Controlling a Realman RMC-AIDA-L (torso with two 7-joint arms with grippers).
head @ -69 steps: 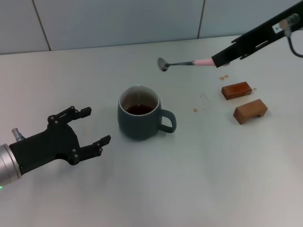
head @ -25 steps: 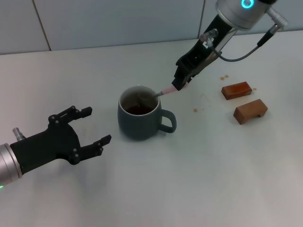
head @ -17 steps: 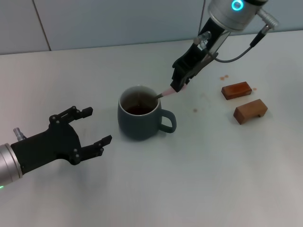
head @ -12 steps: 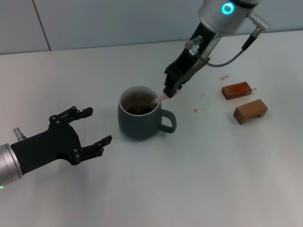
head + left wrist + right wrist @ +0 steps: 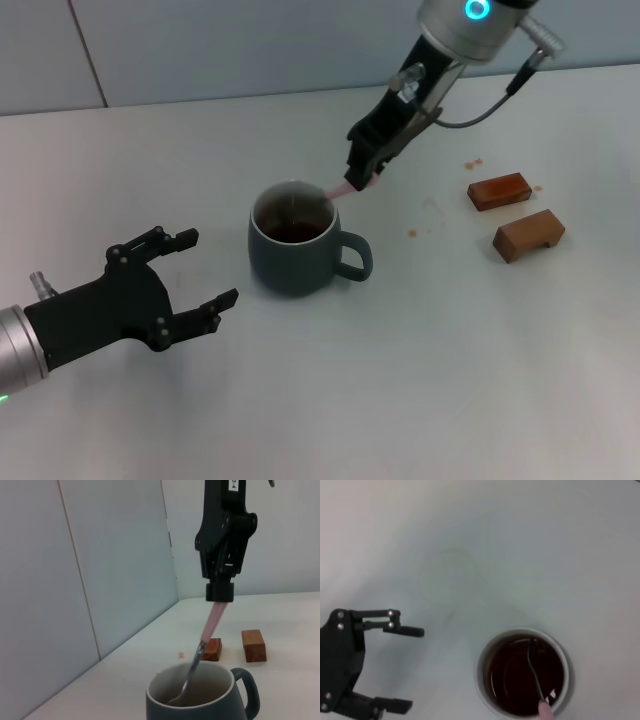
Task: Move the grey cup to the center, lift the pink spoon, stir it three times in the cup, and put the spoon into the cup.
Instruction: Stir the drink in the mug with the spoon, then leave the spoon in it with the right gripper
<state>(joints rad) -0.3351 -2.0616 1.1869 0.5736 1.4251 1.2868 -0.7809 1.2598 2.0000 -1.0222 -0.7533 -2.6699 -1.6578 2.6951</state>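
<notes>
The grey cup (image 5: 295,243) stands at the table's middle, handle toward the right, with dark brown liquid inside; it also shows in the left wrist view (image 5: 200,697) and the right wrist view (image 5: 524,672). My right gripper (image 5: 362,178) is above the cup's far right rim, shut on the pink spoon (image 5: 338,190) by its pink handle. The spoon slants down into the cup, its metal bowl in the liquid (image 5: 532,656); its handle shows in the left wrist view (image 5: 214,622). My left gripper (image 5: 195,270) is open and empty, above the table left of the cup.
Two brown wooden blocks (image 5: 498,190) (image 5: 528,235) lie at the right of the table, with small brown spill spots (image 5: 472,162) near them. A tiled wall (image 5: 250,40) runs along the table's back edge.
The right gripper brought the spoon from high at the back right down into the cup. In the last second it shifted left and then back with the spoon in the liquid. The left arm stayed still.
</notes>
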